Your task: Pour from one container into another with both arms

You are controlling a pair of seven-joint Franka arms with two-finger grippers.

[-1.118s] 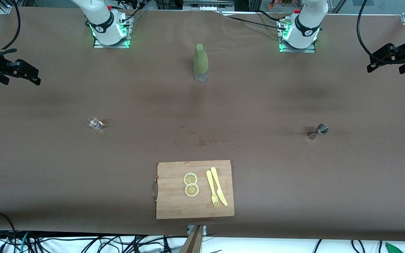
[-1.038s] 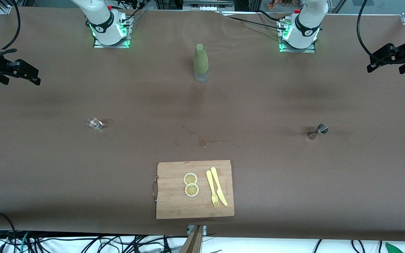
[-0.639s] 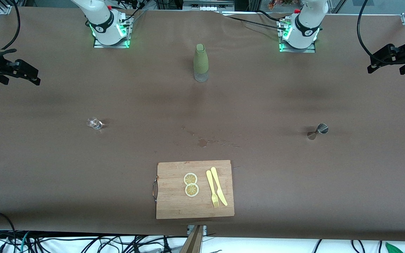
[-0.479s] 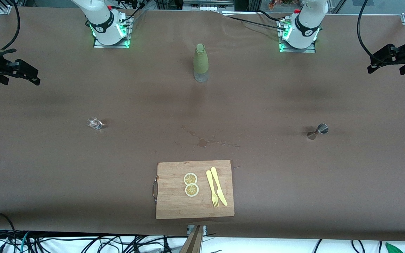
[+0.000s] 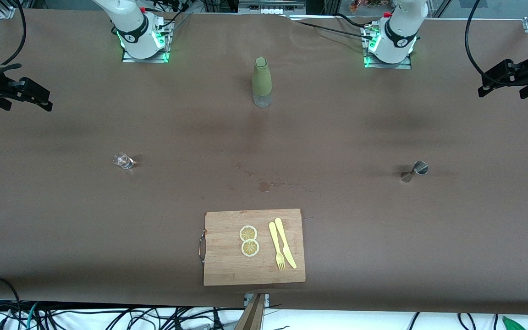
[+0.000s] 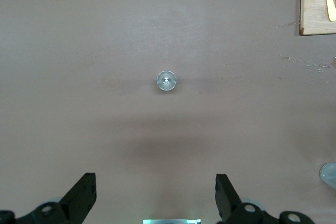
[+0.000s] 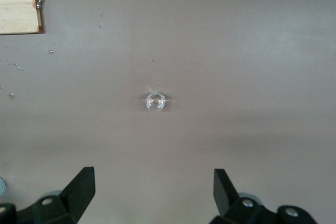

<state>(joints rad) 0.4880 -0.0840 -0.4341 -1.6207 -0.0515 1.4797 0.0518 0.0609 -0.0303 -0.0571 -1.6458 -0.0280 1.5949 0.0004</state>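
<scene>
Fingers spread on both black two-finger grippers — left gripper (image 6: 156,208) over small steel jigger (image 6: 166,81), right gripper (image 7: 154,198) over small clear glass (image 7: 155,101).

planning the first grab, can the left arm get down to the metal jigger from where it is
Probably yes: the left gripper hangs open high over the jigger, which stands alone on bare table.

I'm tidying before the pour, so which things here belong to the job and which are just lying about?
For the pour: green-sleeved bottle, small clear glass, metal jigger, left gripper and right gripper, both open.

Lying about: cutting board, lemon slices, yellow fork, yellow knife.
</scene>
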